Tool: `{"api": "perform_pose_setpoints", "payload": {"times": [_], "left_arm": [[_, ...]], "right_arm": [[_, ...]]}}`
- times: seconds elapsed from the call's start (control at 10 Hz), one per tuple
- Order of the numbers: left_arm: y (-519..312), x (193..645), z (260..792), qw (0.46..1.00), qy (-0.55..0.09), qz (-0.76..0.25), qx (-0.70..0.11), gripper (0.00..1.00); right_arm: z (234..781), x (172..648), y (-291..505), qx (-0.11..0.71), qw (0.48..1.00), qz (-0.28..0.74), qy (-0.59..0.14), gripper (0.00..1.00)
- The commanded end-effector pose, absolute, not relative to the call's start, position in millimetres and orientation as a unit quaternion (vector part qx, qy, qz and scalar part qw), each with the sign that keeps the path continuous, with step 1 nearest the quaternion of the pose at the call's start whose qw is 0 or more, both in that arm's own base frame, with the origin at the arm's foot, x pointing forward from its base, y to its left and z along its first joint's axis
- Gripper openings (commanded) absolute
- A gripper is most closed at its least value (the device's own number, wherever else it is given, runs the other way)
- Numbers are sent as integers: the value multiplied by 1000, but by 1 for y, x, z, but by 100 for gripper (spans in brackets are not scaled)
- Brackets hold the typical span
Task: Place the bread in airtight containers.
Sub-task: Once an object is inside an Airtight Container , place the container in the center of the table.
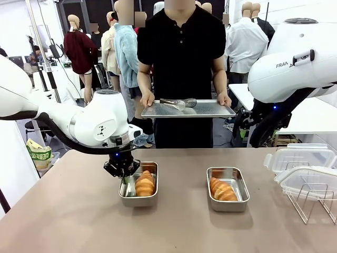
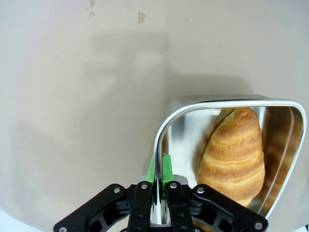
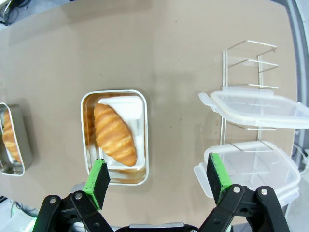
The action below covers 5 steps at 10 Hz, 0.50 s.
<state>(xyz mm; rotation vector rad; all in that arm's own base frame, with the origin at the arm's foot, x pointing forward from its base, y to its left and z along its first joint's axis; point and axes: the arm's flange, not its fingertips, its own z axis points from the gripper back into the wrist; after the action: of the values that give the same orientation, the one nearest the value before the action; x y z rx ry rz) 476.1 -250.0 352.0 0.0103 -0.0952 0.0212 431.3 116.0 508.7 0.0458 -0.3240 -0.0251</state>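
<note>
Two steel containers stand on the brown table, each with one golden bread roll inside. My left gripper [image 1: 122, 169] is shut on the left wall of the left container [image 1: 138, 201], beside its bread [image 1: 145, 183]. In the left wrist view the green pads [image 2: 166, 166] pinch the thin rim [image 2: 227, 102] of the container, with the bread [image 2: 234, 154] just to the right. The right container [image 1: 227, 206] holds its bread [image 1: 223, 190]. High above this container [image 3: 145, 140] and its bread [image 3: 114, 134], my right gripper [image 3: 158, 166] hangs open with nothing in it.
Two clear white-rimmed lids [image 1: 300, 158] [image 1: 310, 179] rest on a wire rack [image 1: 308, 203] at the table's right edge. At the far side a person holds a mesh tray [image 1: 210, 110] with tongs [image 1: 179, 103] on it. The right arm [image 1: 295, 63] hangs high at the right.
</note>
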Motion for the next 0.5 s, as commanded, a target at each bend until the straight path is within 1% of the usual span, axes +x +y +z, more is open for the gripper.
{"api": "perform_pose_setpoints", "payload": {"times": [0.0, 0.4], "left_arm": [[-245, 479, 350, 999, -52, -6, -6, 0], [-237, 482, 335, 999, -42, 2, -9, 0]], "right_arm": [[509, 432, 116, 18, 987, -10, -160, 100], [509, 432, 116, 18, 987, -10, -160, 100]]}}
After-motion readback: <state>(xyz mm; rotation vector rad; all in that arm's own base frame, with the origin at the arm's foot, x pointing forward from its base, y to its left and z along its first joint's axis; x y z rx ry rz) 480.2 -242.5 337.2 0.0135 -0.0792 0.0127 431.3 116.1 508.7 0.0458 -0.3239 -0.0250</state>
